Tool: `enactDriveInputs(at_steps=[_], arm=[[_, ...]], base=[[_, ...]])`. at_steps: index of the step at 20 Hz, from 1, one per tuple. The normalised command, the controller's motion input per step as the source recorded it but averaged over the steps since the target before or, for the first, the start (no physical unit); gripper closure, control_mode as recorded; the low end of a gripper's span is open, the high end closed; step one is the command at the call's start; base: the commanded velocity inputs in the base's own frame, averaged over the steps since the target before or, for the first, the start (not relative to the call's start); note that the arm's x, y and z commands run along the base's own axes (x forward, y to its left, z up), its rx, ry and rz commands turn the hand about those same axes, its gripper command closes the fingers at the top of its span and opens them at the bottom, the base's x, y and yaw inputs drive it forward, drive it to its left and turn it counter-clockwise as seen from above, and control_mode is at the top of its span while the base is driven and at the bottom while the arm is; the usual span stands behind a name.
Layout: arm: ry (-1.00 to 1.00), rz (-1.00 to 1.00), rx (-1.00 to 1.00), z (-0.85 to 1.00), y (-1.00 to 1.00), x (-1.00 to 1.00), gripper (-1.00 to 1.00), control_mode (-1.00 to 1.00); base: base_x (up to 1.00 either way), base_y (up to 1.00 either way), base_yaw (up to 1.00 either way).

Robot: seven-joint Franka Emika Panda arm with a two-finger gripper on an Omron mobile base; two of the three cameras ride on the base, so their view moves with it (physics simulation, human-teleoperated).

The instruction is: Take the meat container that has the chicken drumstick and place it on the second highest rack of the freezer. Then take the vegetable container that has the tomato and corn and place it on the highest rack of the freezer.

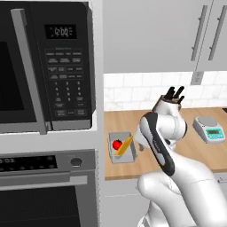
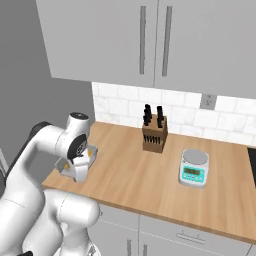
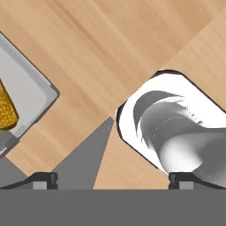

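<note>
- The shallow grey rectangular vegetable container (image 1: 123, 148) sits at the left end of the wooden surface (image 1: 195, 150), just beside the tall cabinet wall that houses the black microwave (image 1: 46, 66) and the built-in oven (image 1: 48, 186).
- Inside it lie a small round red tomato (image 1: 117, 144) and a slim yellow corn cob (image 1: 124, 145); the cob runs diagonally across the tray, touching the tomato.
- The end effector (image 3: 113, 178) hangs above bare wood just beside the tray, pointing down, its dark fingertips (image 3: 44, 178) spread wide and holding nothing.
- In the hand view the tray's corner (image 3: 31, 95) lies to the left of the fingers, off their centre line, with the tip of the cob (image 3: 6, 110) at the frame's edge.
- My judgement: the next move turns on shifting sideways toward the tray until one wall stands between the fingers, then closing across that rim.
- A dark wooden knife block (image 2: 154, 131) and a small kitchen scale (image 2: 193, 167) stand well apart to the right.
</note>
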Motion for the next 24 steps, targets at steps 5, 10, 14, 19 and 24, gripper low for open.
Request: enactDriveInputs(at_steps=[5, 10, 14, 19, 24], arm=[[0.1, -0.01, -0.11, -0.26, 0.15, 0.65, -1.0, -1.0], [0.08, 0.0, -0.11, -0.44, 0.23, 0.7, -1.0, -1.0], [0.06, 0.0, -0.09, -0.55, 0.13, 0.27, -1.0, -1.0], [0.0, 0.0, -0.07, -0.45, 0.01, 0.09, -1.0, -1.0], [0.0, 0.0, -0.01, -0.16, 0.0, 0.16, -1.0, -1.0]], base=[[0.0, 0.0, 0.0], [0.0, 0.0, 0.0], [0.0, 0.0, 0.0], [0.0, 0.0, 0.0], [0.0, 0.0, 0.0]])
